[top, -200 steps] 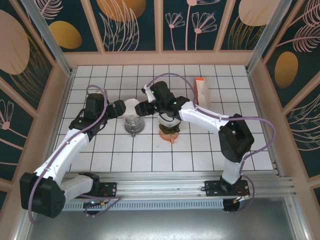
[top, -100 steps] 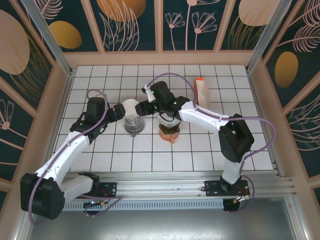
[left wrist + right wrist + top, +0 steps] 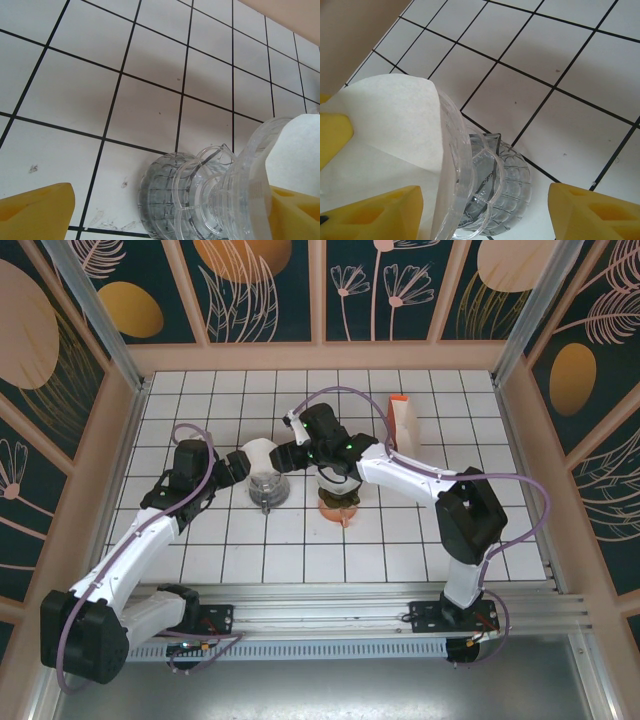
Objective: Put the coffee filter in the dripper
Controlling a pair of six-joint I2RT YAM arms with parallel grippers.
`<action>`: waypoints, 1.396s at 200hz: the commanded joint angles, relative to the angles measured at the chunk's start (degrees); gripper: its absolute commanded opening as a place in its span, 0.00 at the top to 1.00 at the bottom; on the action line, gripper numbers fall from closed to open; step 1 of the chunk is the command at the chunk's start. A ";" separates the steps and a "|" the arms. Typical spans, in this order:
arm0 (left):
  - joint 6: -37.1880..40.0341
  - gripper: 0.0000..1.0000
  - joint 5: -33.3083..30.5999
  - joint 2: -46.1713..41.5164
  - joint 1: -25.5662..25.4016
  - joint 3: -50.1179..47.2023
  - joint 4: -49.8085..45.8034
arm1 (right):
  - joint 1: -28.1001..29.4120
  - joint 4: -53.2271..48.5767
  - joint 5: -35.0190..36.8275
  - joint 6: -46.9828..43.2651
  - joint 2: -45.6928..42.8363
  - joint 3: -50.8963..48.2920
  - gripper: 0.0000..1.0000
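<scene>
The clear glass dripper (image 3: pixel 266 488) stands on the white tiles, with the white paper coffee filter (image 3: pixel 261 454) sitting in its cone and rising above the rim. My left gripper (image 3: pixel 233 467) is at its left side and open. In the left wrist view the dripper (image 3: pixel 205 195) lies between my yellow fingertips (image 3: pixel 35 214), with the filter (image 3: pixel 300 145) at the right. My right gripper (image 3: pixel 286 455) is at the dripper's right side, open and straddling the dripper (image 3: pixel 487 195). Its left fingertip (image 3: pixel 375 212) lies against the filter (image 3: pixel 390 125).
A dark cup on an orange saucer (image 3: pixel 338 502) stands just right of the dripper, under my right forearm. A white and orange carton (image 3: pixel 403 423) stands at the back right. Wooden walls ring the tiled floor.
My left gripper has slid slightly back and toward the near side beside the dripper. The right gripper, dripper and filter have stayed put.
</scene>
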 commanded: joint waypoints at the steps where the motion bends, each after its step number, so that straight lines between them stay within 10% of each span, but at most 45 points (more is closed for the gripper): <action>1: -0.63 0.10 -0.07 -0.67 0.39 -0.49 0.93 | -0.02 0.00 0.81 -0.29 0.04 1.60 0.32; 279: -1.42 0.09 1.24 -0.52 0.37 -1.17 2.07 | -0.54 -0.15 0.46 -1.47 -3.32 1.91 0.31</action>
